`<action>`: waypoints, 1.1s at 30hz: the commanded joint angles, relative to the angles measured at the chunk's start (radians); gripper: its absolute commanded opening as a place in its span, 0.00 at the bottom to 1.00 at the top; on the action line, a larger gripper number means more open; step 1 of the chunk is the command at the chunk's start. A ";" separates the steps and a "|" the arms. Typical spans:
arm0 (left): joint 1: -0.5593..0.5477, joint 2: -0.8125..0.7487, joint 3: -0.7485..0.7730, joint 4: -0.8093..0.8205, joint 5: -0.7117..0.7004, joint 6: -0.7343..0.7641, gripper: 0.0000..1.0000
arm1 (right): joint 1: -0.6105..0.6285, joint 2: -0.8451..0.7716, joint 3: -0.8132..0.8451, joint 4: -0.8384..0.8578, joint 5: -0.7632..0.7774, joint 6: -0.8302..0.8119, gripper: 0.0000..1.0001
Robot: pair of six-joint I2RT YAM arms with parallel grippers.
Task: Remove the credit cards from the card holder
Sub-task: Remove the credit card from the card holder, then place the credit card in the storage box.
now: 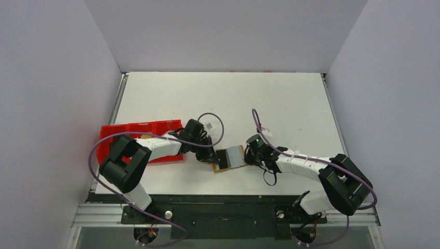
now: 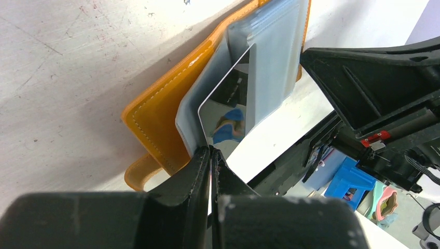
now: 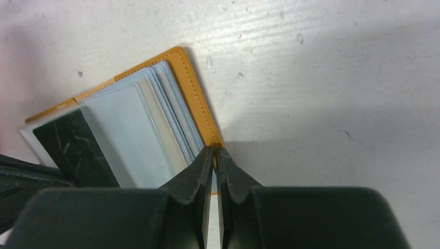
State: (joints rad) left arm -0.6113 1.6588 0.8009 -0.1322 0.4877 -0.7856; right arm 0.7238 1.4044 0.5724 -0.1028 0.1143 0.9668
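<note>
Tan card holder [image 1: 230,157] lies open, flat — a glossy credit card [image 2: 228,111] juts partly out.

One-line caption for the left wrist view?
Left gripper pinches the corner of a glossy credit card partly out of the open tan card holder.

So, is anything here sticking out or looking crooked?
Yes. One glossy card juts partway out of its clear sleeve in the open card holder, its corner pinched in the left jaws. Also, the red tray seems to poke past the table at its left edge.
</note>
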 commanded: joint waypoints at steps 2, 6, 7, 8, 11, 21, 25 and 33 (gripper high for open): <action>0.007 -0.029 0.033 -0.037 0.010 0.036 0.00 | 0.037 -0.052 0.082 -0.195 0.065 -0.074 0.07; 0.009 -0.046 0.048 -0.063 0.007 0.045 0.00 | 0.040 -0.059 0.109 -0.198 0.051 -0.093 0.10; 0.009 -0.055 0.050 -0.066 0.006 0.046 0.00 | 0.040 -0.060 0.113 -0.197 0.043 -0.096 0.11; 0.009 -0.058 0.051 -0.071 0.006 0.047 0.00 | 0.040 -0.065 0.119 -0.193 0.034 -0.100 0.12; 0.012 -0.079 0.054 -0.085 0.006 0.053 0.00 | 0.040 -0.076 0.131 -0.184 0.013 -0.113 0.17; 0.021 -0.098 0.072 -0.123 0.002 0.071 0.00 | 0.054 -0.032 0.183 -0.073 -0.116 -0.145 0.26; 0.021 -0.093 0.075 -0.122 0.005 0.072 0.00 | 0.091 0.045 0.224 -0.070 -0.128 -0.137 0.25; 0.024 -0.115 0.102 -0.171 -0.027 0.089 0.00 | 0.094 0.151 0.214 -0.018 -0.145 -0.088 0.14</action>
State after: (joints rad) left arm -0.5945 1.5841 0.8528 -0.2768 0.4793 -0.7269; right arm 0.8223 1.5230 0.7731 -0.1665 -0.0376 0.8524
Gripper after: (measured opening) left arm 0.004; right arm 0.167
